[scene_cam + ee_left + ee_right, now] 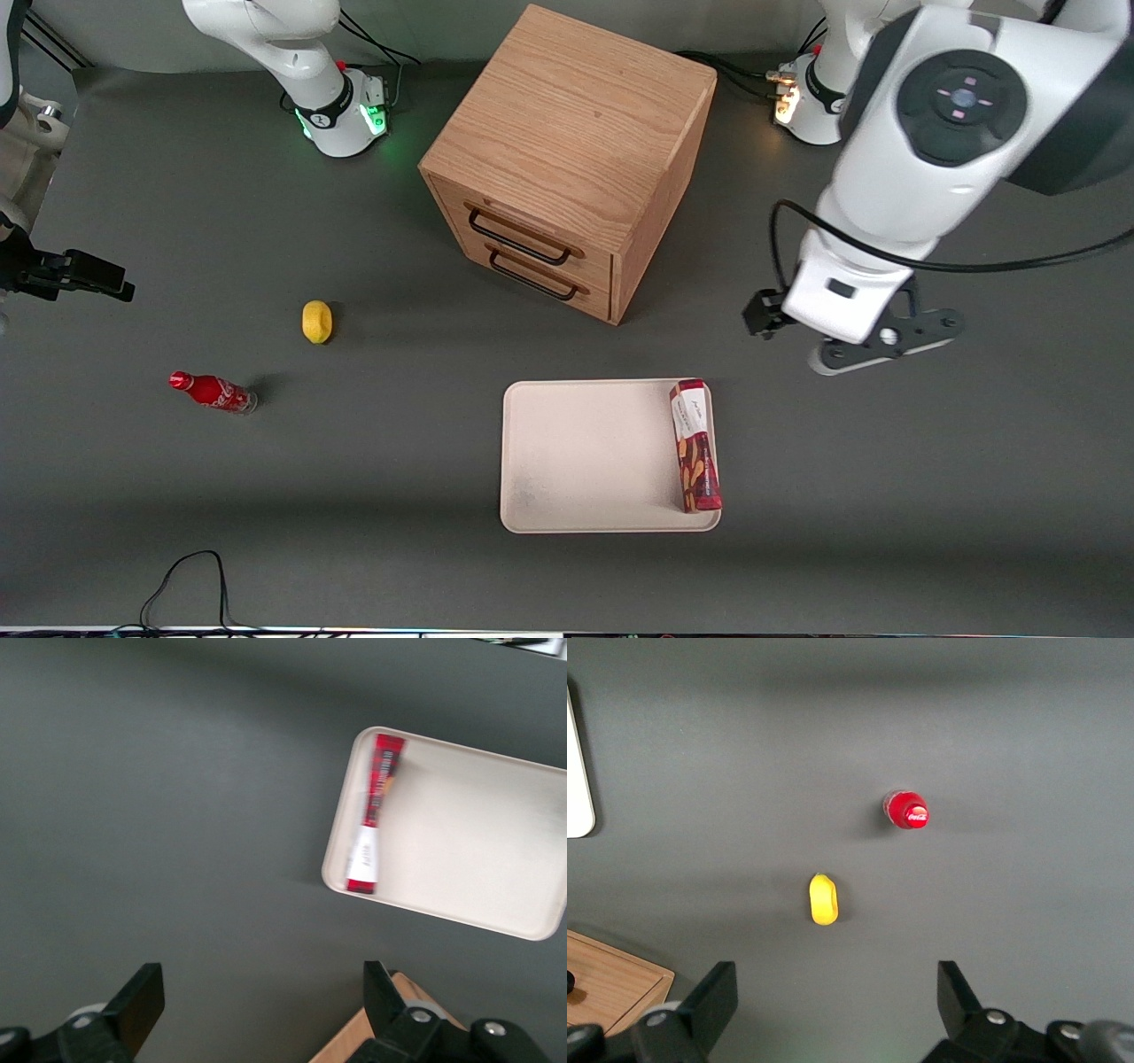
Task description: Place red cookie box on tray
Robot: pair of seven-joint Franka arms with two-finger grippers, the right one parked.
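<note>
Tool [257,1005] spread above bare counter, off to the side of flat red cookie box [695,446]

Dark grey matte counter [177,221], evenly lit, soft shadows. Oak drawer cabinet [571,151] mid-counter, two black handles [523,237]. Black cable [190,576] loops along the near edge.

A wooden drawer cabinet [567,159] is seen on the grey worktop [266,496]. Toward the parked arm's end, a lemon [316,321] and red soda bottle [213,392] are noted, apart.
</note>
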